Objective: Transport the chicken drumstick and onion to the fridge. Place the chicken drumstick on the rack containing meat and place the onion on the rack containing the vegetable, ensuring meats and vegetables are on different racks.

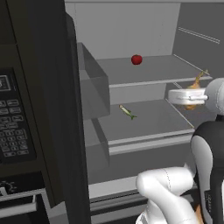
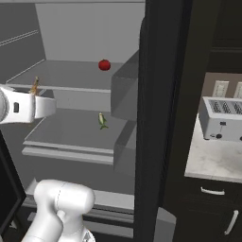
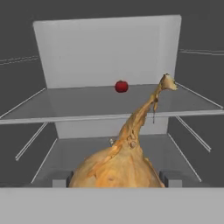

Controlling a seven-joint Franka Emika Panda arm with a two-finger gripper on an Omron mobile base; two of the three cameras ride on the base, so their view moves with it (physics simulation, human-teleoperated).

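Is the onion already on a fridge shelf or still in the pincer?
In the pincer: the onion sits between its tips, above the shelf.

The onion [image 3: 117, 168], a tan-golden bulb with a long thin stalk pointing upward, hangs before the open fridge at shelf height. The fridge shows a pale interior with flat grey shelves.

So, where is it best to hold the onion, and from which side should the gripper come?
Hold the onion across the widest part of its round bulb, coming from the side of the bulb, as the gripper does now. The bulb is broad and looks firm. The stalk is thin and bent, so it would likely slip or break.
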